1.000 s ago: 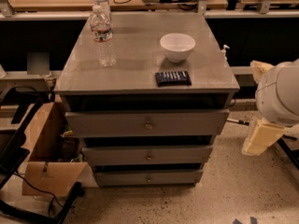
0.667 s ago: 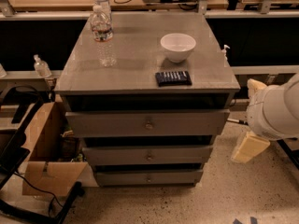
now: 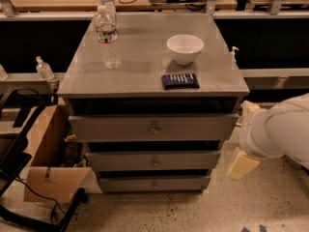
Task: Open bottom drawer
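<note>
Drawers first: the bottom drawer (image 3: 154,183), lowest front at lower centre of the frame, looks shut, its knob untouched. Over the past second the gripper (image 3: 243,164) has swung in from the right edge and dropped. It is now just beside the cabinet (image 3: 140,79), about level with the middle drawer (image 3: 120,161). It is released, not clenched. It still has to reach the knob.
</note>
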Controlling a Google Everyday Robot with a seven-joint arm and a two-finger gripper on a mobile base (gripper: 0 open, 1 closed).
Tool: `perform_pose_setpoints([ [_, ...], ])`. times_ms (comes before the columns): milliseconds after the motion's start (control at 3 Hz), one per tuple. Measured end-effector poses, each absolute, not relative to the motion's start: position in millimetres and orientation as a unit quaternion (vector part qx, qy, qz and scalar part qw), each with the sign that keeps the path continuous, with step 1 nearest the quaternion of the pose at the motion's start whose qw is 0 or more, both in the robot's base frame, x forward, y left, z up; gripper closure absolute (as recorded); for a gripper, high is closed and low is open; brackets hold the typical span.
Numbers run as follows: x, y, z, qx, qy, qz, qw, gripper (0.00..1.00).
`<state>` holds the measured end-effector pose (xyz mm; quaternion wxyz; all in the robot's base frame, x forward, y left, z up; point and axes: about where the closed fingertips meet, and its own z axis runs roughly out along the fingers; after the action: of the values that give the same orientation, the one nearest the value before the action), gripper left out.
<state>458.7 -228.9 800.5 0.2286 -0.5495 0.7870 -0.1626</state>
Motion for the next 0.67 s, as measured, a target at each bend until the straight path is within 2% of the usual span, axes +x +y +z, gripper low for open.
perform_pose_setpoints([
  [667, 475.3, -233.7, 652.7, -0.535, 0.799, -0.108, 0.253, 0.0],
])
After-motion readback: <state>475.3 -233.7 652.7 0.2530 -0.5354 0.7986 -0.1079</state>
